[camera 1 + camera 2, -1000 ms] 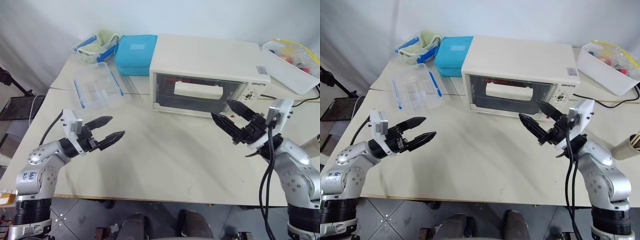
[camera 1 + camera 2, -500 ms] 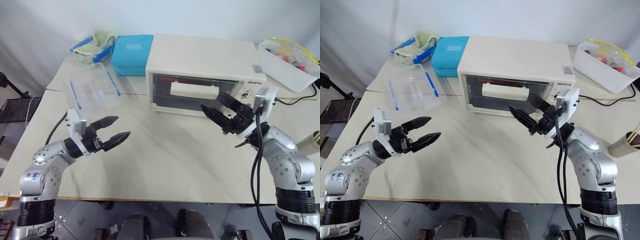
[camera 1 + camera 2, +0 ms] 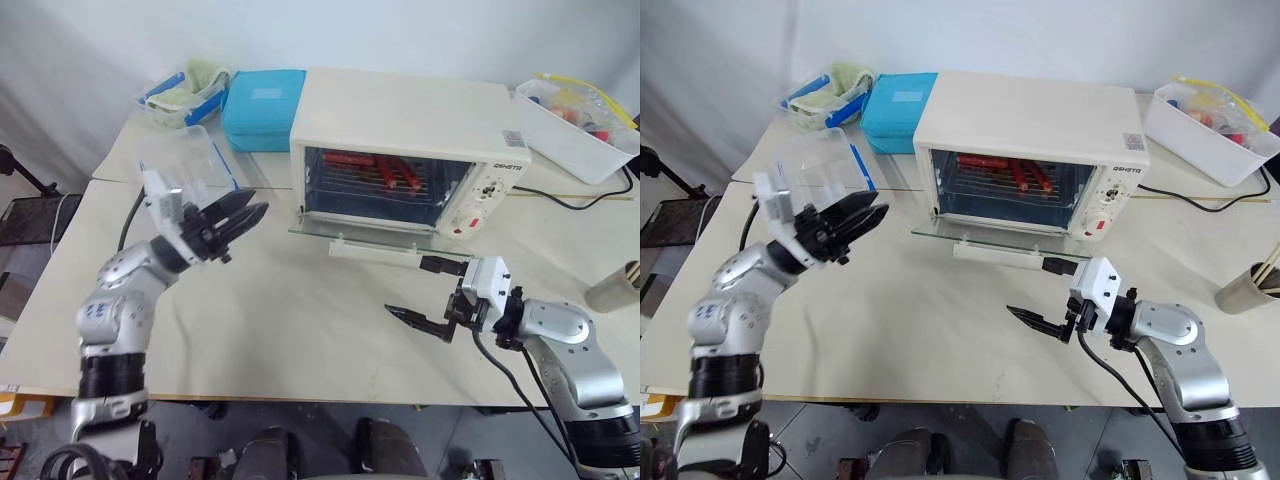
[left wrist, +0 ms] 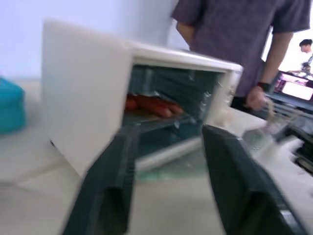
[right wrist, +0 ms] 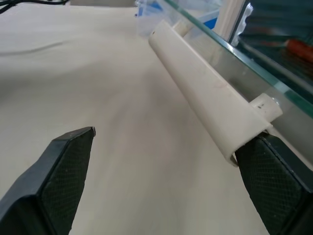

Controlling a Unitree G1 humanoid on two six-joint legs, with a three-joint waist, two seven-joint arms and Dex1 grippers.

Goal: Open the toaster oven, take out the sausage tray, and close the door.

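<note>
Two grippers are seen flanking the toaster oven (image 3: 405, 150); its door (image 3: 375, 232) is dropped most of the way, exposing the sausage tray (image 3: 385, 172) on the rack inside; the right gripper (image 3: 425, 292) is spread empty beside the door's handle (image 5: 208, 93), one finger against its end; the left gripper (image 3: 237, 215) is parted, holding nothing, aimed toward the oven's left side, judged readied for tray extraction.

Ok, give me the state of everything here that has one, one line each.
toaster oven: open, sausages on the rack inside.
door: folded most of the way down, handle toward the robot.
teal lidded box: closed.
clear plastic container: on the table, lid state unclear.
left hand: empty.
right hand: open, empty.
</note>
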